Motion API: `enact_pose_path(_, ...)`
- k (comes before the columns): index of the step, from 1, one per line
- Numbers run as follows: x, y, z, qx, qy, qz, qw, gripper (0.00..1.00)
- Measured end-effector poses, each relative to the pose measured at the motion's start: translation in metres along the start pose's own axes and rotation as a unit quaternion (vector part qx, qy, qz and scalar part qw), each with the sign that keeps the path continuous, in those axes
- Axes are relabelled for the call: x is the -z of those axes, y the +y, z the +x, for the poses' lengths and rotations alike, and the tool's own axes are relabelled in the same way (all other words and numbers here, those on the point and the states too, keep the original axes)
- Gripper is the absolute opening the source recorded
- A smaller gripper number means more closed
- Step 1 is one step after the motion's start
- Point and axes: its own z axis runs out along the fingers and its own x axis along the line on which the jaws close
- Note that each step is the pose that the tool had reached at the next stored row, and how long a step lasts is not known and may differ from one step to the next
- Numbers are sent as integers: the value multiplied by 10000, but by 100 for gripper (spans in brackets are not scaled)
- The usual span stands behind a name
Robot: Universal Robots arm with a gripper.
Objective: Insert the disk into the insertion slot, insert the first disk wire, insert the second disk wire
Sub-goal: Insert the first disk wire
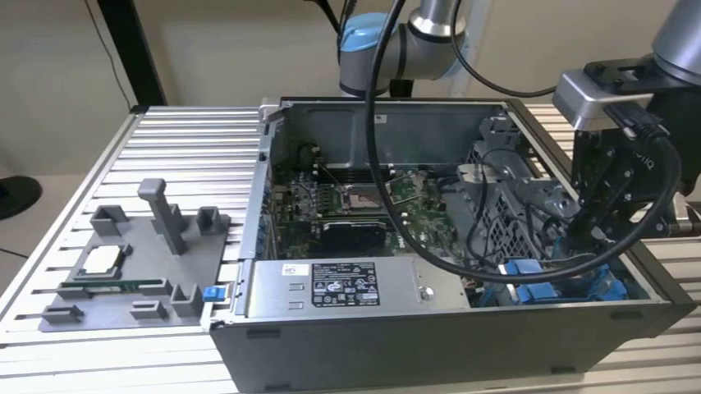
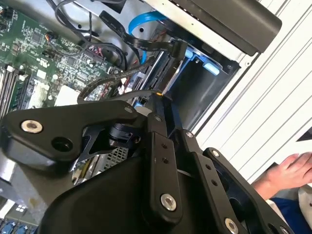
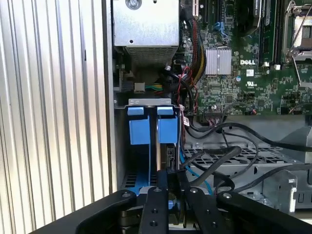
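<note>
The disk's blue carrier frame stands on edge in the insertion slot, a grey sheet-metal bay at the corner of the open computer case; a second blue frame sits beside it. In the exterior view the blue frames show at the case's lower right. My gripper reaches down into the bay, right at the disk's rear edge. Its fingertips are close together on the end of a black disk wire. Another black wire's plug sits at the disk's edge just beyond.
Black and blue cables loop over the perforated cage beside the bay. The grey labelled power-supply box and the motherboard lie in the case. A grey fixture tray rests on the slatted table. A person's hand rests outside the case.
</note>
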Motion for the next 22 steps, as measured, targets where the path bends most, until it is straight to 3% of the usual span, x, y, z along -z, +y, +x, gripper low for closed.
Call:
enact_pose_path(7,-1,0,3,0,-1,0,10000,0)
enact_pose_path(14,-42,-18,14,-14,-179,-12,9998,0)
enact_pose_path(22,-113,-105,27,-24,-286,-60,9996,0)
